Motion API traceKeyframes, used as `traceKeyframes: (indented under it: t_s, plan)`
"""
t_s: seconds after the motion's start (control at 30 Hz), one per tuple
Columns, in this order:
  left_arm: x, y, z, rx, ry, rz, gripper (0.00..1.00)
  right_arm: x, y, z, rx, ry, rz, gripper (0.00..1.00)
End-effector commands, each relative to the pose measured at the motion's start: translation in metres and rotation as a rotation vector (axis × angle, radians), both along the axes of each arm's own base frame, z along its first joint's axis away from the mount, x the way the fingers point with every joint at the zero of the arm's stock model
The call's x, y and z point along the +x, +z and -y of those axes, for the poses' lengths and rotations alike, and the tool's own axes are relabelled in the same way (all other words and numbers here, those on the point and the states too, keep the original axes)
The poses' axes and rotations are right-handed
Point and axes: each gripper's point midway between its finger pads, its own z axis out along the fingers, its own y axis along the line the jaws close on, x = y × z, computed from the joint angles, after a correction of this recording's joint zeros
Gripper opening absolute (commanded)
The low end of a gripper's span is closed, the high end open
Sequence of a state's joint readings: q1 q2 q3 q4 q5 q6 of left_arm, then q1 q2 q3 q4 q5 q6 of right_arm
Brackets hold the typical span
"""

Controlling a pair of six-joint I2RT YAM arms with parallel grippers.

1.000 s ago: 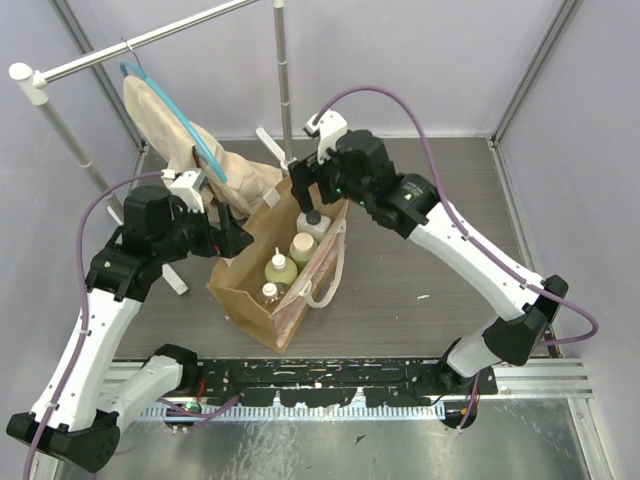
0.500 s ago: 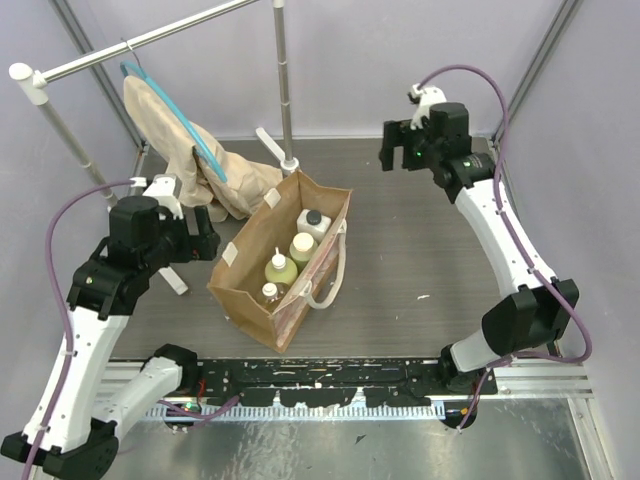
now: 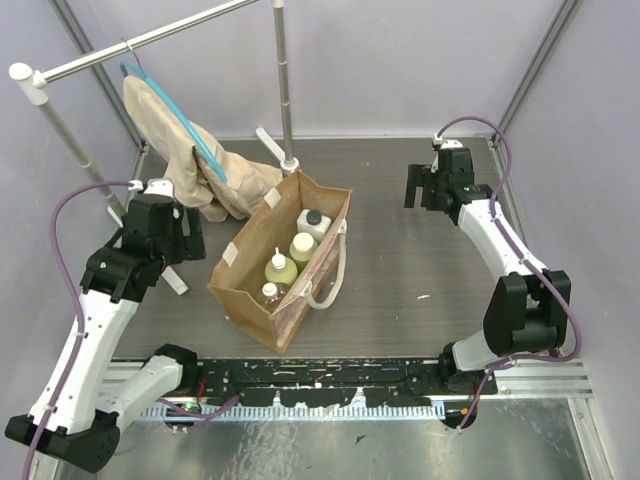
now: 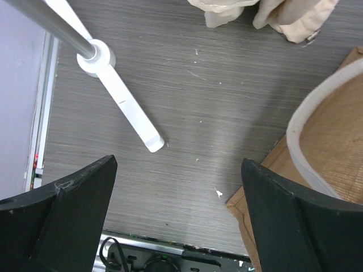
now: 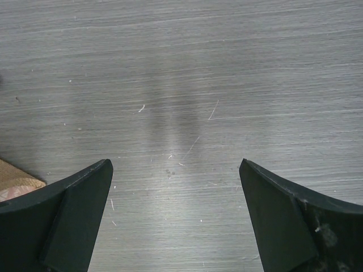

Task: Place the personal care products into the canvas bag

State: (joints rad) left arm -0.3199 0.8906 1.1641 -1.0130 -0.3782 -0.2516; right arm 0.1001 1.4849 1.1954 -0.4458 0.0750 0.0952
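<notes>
The canvas bag stands open mid-table with a cream strap handle. Inside it are the white bottle with black cap, two yellow-green bottles and the amber bottle. My left gripper is open and empty, left of the bag. In the left wrist view the bag's corner and strap lie at its right. My right gripper is open and empty over bare table far right of the bag. The right wrist view shows only a bag corner.
A beige garment on a blue hanger hangs from a white rack behind the bag's left. The rack's white foot lies on the table under my left gripper. The rack's upright pole stands behind the bag.
Both arms have drawn away from the bag. The right gripper swung from above the bag's far end to the far right. The left gripper pulled back to the left.
</notes>
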Motion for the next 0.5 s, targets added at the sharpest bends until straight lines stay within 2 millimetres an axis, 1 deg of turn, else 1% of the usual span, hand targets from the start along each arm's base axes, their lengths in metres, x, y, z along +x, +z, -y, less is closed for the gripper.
traceKeyframes:
  t_s: [0.0,0.23,0.47]
  plan:
    - [0.0006,-0.0045,-0.0119,0.012,0.108,-0.005,0.98,0.0127,0.0412,0.0032,0.023,-0.03,0.157,1.0]
    - [0.0039,-0.0089,-0.0094,-0.018,0.125,0.016,0.98,0.0103,0.047,0.0014,0.029,-0.018,0.17,1.0]
    - [0.0038,-0.0055,-0.0092,-0.015,0.108,0.033,0.98,0.0103,0.0468,-0.0019,0.043,-0.004,0.169,1.0]
